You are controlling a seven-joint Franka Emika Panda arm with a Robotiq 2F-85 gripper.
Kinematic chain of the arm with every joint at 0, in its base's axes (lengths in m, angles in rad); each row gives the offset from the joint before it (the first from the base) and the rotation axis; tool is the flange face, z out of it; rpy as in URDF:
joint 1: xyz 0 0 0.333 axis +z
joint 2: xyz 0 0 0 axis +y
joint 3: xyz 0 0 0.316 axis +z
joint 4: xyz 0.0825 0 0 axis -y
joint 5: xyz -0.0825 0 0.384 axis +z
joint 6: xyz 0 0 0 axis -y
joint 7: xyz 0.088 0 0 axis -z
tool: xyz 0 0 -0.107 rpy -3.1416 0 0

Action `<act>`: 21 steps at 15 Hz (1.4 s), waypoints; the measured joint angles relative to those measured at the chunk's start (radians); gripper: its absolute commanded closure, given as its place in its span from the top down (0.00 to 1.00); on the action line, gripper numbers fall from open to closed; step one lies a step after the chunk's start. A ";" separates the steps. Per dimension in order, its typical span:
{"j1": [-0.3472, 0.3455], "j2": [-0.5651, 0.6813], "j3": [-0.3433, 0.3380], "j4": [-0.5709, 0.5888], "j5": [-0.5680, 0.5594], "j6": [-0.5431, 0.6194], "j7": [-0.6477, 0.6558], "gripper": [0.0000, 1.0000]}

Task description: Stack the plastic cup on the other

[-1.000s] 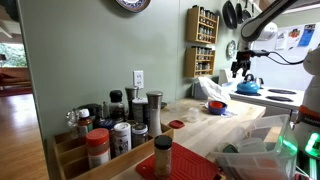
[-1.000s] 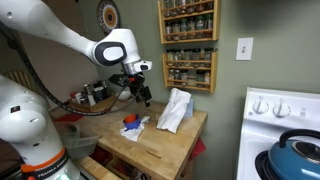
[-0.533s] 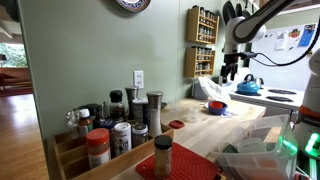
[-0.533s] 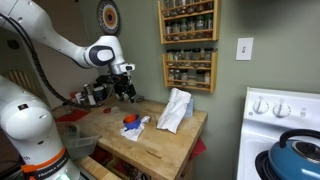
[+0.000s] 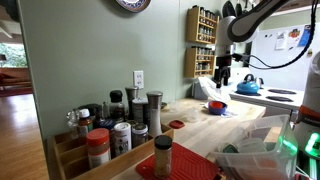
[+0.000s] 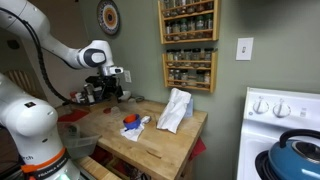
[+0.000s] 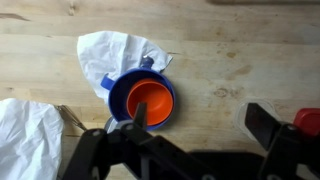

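Observation:
An orange plastic cup [image 7: 150, 100] sits nested inside a blue plastic cup [image 7: 116, 95] on the wooden countertop [image 7: 230, 60], on a crumpled white paper. The stacked cups also show in both exterior views [image 5: 216, 106] [image 6: 131, 121]. My gripper [image 7: 203, 125] is open and empty, above the counter, with its left finger over the edge of the cups and its right finger over a small clear plastic cup. It hangs in the air in both exterior views [image 5: 222, 72] [image 6: 112, 88].
A white crumpled cloth [image 6: 175, 108] lies next to the cups. A small red lid [image 7: 306, 121] sits at the right edge. Spice jars [image 5: 120, 125] crowd one counter end, a wall spice rack [image 6: 188, 45] hangs above, and a blue kettle [image 6: 298, 152] stands on the stove.
The arm has swung sideways over the counter, carrying the open gripper toward the cups. The nested cups have not moved.

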 measured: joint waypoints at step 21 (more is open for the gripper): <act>0.160 0.229 0.074 0.024 0.208 0.348 0.037 1.00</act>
